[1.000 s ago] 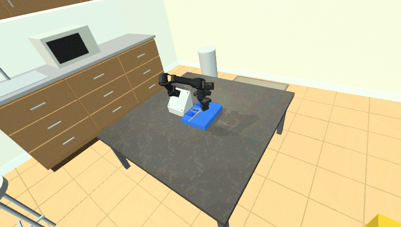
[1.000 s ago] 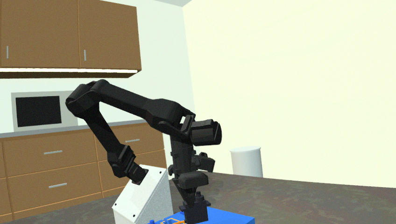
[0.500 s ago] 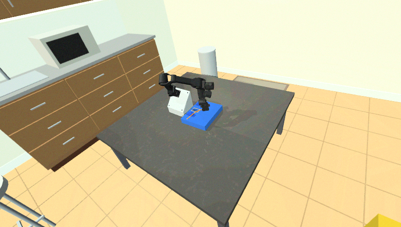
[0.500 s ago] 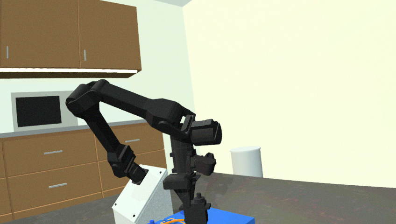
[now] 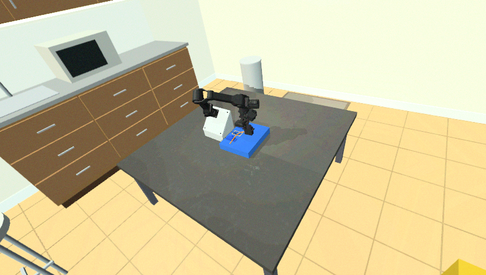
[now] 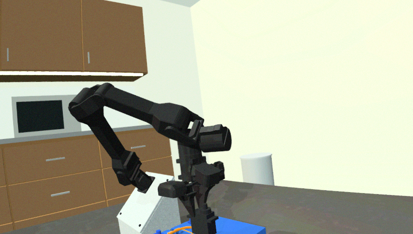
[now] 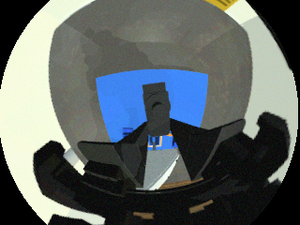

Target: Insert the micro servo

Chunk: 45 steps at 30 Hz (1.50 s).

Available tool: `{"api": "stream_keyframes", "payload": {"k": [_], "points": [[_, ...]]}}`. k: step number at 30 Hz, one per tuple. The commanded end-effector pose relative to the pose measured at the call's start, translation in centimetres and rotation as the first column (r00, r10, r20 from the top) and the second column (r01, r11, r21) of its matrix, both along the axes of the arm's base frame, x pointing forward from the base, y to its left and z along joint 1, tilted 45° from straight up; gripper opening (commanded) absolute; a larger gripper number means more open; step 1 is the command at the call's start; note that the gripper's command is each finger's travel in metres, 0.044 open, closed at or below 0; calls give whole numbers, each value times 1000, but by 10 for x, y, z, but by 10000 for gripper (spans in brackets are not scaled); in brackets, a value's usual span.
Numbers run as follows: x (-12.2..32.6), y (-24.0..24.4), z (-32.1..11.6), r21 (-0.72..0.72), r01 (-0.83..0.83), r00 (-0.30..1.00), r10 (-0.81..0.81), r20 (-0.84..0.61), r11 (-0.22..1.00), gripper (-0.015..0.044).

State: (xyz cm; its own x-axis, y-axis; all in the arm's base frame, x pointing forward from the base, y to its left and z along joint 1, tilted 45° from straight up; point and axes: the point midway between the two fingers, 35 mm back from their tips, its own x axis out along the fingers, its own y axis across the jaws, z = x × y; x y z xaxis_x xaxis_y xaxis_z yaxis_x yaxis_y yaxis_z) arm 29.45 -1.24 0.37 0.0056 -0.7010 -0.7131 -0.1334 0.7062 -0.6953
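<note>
The black loose micro servo [image 5: 249, 129] [image 6: 203, 222] [image 7: 157, 109] is held upright over the blue deck [image 5: 251, 146] [image 6: 246, 227] [image 7: 189, 96], its narrow stepped end up. My gripper [image 5: 246, 126] [image 6: 199, 207] [image 7: 157, 123] is shut on it, with fingers pointing down. An orange cable [image 5: 232, 140] [image 6: 178, 229] trails from it toward the deck's near left in the top view. The orange-outlined pocket [image 5: 232, 133] [image 7: 161, 141] lies beside the servo, partly hidden behind it in the wrist view. The servo's underside is cut off in the exterior view; its height above the deck is unclear.
Dark blue raised parts [image 5: 231, 137] [image 7: 127, 131] stand on the deck near the pocket. The white slanted box [image 5: 217, 125] [image 6: 146, 204] carrying the arm's base stands close behind the deck. The deck lies on a dark table [image 5: 211, 184] [image 6: 304, 208].
</note>
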Motion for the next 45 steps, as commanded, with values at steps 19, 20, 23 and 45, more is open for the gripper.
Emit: {"api": "stream_keyframes", "payload": {"k": [19, 20, 23, 45], "points": [[-43, 1, 0, 9, 73, 995, -73, 70, 997, 0], [-47, 0, 0, 9, 73, 995, -73, 70, 997, 0], [-60, 0, 0, 9, 73, 995, -73, 69, 997, 0], [-109, -7, -6, 9, 73, 995, -73, 66, 997, 0]]}}
